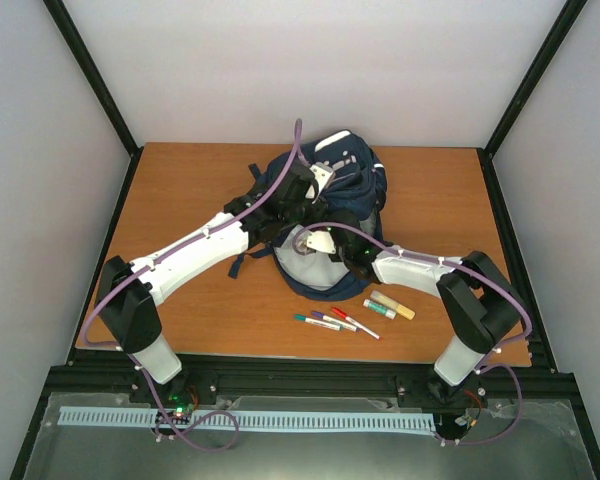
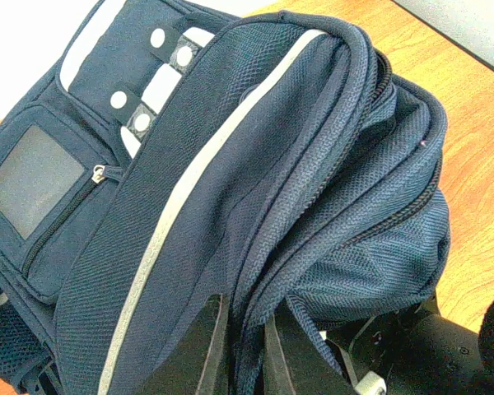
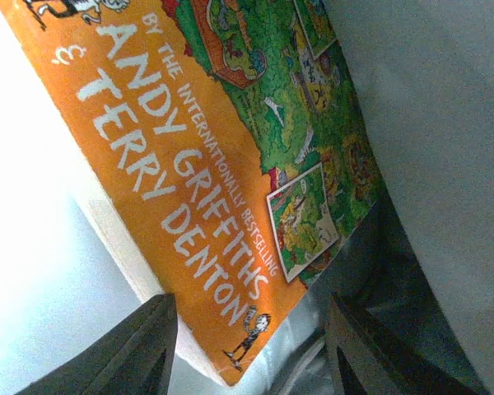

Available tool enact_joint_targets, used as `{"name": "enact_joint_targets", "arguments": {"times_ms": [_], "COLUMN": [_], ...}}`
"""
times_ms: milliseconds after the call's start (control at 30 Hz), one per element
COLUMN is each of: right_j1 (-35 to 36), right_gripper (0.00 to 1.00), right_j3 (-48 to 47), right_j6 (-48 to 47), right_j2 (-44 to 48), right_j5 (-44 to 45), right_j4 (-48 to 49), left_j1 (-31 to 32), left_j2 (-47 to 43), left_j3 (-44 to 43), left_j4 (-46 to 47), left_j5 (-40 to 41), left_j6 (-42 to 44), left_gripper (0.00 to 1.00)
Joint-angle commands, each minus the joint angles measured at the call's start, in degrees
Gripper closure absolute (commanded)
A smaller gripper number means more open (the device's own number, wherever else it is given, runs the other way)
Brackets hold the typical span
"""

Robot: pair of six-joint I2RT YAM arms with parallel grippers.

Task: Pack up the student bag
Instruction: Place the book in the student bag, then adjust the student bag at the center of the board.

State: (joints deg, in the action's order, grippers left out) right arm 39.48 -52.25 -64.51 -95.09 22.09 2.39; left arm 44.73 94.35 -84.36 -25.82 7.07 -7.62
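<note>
Student bag: a large navy blue fabric student bag (image 1: 365,190) with thin pale stripes is lying mid-way across the orange-brown wooden tabletop (image 1: 190,190), toward the far side; its main compartment is gaping toward the arms; pale grey lining (image 1: 318,268) is showing in the mouth.

Bag front: in the left wrist view a zipped pocket with a clear window (image 2: 33,177) is facing up; white panels crossed by dark tabs with pale studs are sitting above it.

Left gripper: the left gripper (image 2: 245,333) is reaching over the top of the bag; its jaws are closed on a fold of the bag's navy fabric beside the zip edge, with cloth bunching between the two dark fingers (image 2: 199,346).

Right gripper: the right gripper (image 3: 249,309) is reaching into the bag's mouth; its jaws are standing apart; the book's lower corner is lying between them, not clamped.

Book: an orange paperback book (image 3: 189,164), lettered in white "Andy Griffiths & Terry Denton" with green cartoon panels, is resting inside the bag against the grey lining.

Loose items: three slim marker pens (image 1: 330,321), capped green, purple and red, are lying side by side on the tabletop near the bag's near edge; two short tubes (image 1: 387,306), one white with green, one yellowish, are lying just beside them, close to the right arm.
</note>
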Motion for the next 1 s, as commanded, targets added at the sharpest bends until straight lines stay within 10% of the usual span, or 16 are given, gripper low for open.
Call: {"name": "enact_joint_targets", "arguments": {"times_ms": [0, 567, 967], "right_j1": [-0.06, -0.32, -22.71], "right_gripper": [0.50, 0.41, 0.43], "right_j3": [0.61, 4.41, 0.39], "right_j6": [6.01, 25.49, 37.42], "right_j2": [2.32, 39.56, 41.73], "right_j5": [-0.05, -24.14, -35.91], "right_j4": [-2.46, -38.41, -32.88], "left_j1": [-0.26, -0.26, 0.27], "left_j2": [-2.30, 0.39, 7.69], "left_j3": [-1.64, -3.13, -6.71], "left_j4": [1.87, 0.32, -5.63], "left_j5": [-1.02, -0.26, -13.39], "left_j6": [-1.34, 0.94, -4.89], "left_gripper": [0.99, 0.91, 0.90]}}
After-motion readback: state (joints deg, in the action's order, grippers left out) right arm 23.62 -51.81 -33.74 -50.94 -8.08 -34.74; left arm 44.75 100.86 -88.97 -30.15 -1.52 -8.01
